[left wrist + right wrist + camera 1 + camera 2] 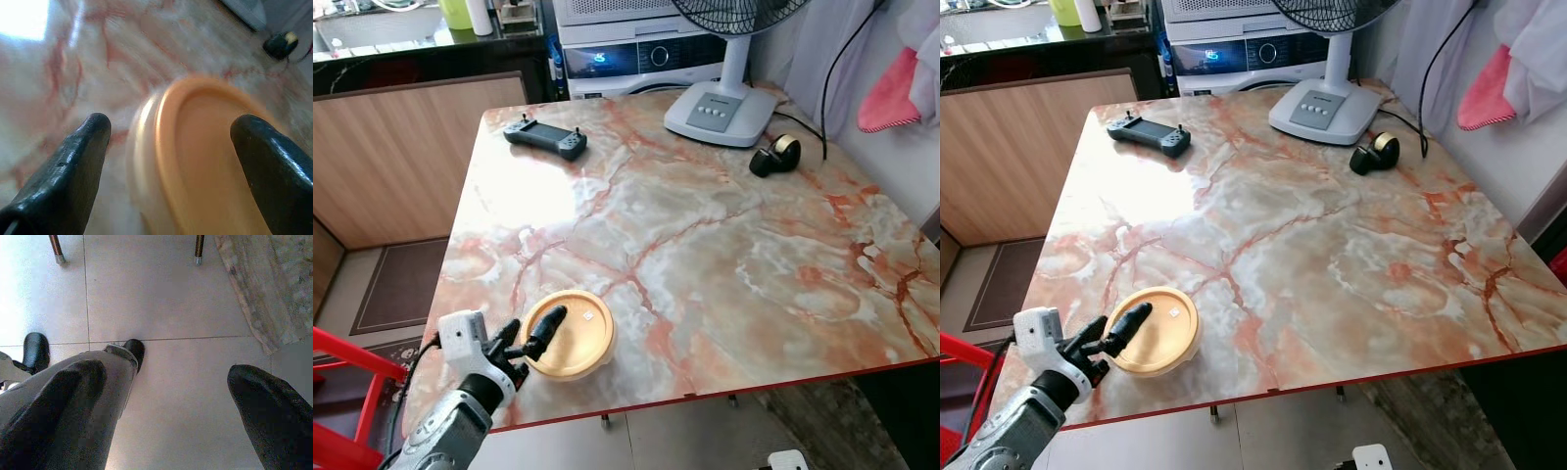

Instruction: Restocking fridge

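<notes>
Left eye view shows our left gripper at the near edge of the pink-veined marble table, fingers spread, one over the lid and one beside the round cream container with a flat orange lid. Our right gripper hangs parted above the pale tiled floor.

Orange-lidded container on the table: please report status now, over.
Left gripper open, fingers astride the orange-lidded container at the marble table near edge. Not gripped yet. Right gripper open, hanging over the floor. Nothing in the way.
</notes>
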You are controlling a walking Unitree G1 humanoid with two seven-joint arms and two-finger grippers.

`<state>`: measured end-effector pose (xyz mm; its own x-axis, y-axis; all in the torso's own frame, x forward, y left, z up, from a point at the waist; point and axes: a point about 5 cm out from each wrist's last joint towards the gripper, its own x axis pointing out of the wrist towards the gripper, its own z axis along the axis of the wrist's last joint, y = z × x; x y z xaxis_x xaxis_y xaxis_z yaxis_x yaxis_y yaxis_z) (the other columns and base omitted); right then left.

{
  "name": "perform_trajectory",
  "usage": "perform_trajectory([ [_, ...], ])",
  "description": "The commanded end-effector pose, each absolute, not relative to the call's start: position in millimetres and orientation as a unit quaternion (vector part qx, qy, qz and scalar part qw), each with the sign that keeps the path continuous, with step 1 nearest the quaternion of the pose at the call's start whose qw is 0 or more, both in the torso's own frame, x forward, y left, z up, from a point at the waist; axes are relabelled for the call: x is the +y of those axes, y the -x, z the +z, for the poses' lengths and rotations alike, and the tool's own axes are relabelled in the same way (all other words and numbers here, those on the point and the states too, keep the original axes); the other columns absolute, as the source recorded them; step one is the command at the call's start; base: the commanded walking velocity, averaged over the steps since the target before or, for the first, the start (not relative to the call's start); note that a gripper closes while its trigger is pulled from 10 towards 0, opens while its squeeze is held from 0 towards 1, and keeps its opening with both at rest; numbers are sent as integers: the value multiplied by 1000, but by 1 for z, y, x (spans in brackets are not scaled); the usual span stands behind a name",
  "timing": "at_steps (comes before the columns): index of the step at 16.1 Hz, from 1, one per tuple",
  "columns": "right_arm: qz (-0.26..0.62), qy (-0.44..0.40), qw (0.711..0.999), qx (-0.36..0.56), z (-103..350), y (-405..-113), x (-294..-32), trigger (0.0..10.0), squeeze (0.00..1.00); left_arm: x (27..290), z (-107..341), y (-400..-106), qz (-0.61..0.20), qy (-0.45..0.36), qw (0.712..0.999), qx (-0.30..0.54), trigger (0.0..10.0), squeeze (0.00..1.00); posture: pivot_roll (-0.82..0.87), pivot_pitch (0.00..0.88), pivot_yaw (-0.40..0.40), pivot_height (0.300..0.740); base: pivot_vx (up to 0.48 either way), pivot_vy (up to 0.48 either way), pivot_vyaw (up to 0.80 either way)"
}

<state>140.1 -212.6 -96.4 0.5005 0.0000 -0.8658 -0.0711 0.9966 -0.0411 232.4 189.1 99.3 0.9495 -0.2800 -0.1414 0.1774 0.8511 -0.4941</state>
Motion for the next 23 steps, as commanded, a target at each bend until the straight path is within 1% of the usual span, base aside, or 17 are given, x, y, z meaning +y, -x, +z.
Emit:
perform_trajectory([
  [1, 19, 33, 863, 505, -98, -137, -212, 10000, 0, 190, 93, -231, -122, 241, 956, 119, 10000, 0, 71, 85, 19, 740, 0, 0, 0],
  [4, 21, 34, 863, 504, -98, -138, -212, 10000, 0, 192, 88, -243, -119, 257, 952, 113, 10000, 0, 64, 84, 14, 740, 0, 0, 0],
  [9, 17, 34, 864, 502, -97, -139, -213, 10000, 0, 190, 84, -259, -134, 263, 949, 109, 10000, 0, 45, 75, 13, 740, 0, 0, 0],
  [10, 17, 35, 864, 502, -97, -139, -213, 10000, 0, 190, 83, -262, -132, 265, 949, 108, 4392, 0, 45, 75, 13, 740, 0, 0, 0],
  [11, 16, 35, 864, 502, -97, -139, -213, 10000, 0, 190, 83, -265, -130, 270, 948, 104, 0, 0, 39, 72, 11, 740, 0, 0, 0],
  [17, 21, 46, 862, 504, -97, -140, -214, 10000, 0, 190, 83, -271, -138, 272, 948, 95, 0, 0, 32, 75, 5, 740, 0, 0, 0],
  [20, 21, 44, 863, 503, -96, -140, -214, 10000, 0, 189, 82, -271, -144, 257, 951, 94, 0, 0, 27, 83, 4, 740, 0, 0, 0],
  [23, 21, 45, 863, 503, -96, -140, -214, 10000, 0, 191, 81, -273, -134, 252, 954, 89, 0, 0, 25, 84, 4, 740, 0, 0, 0],
])
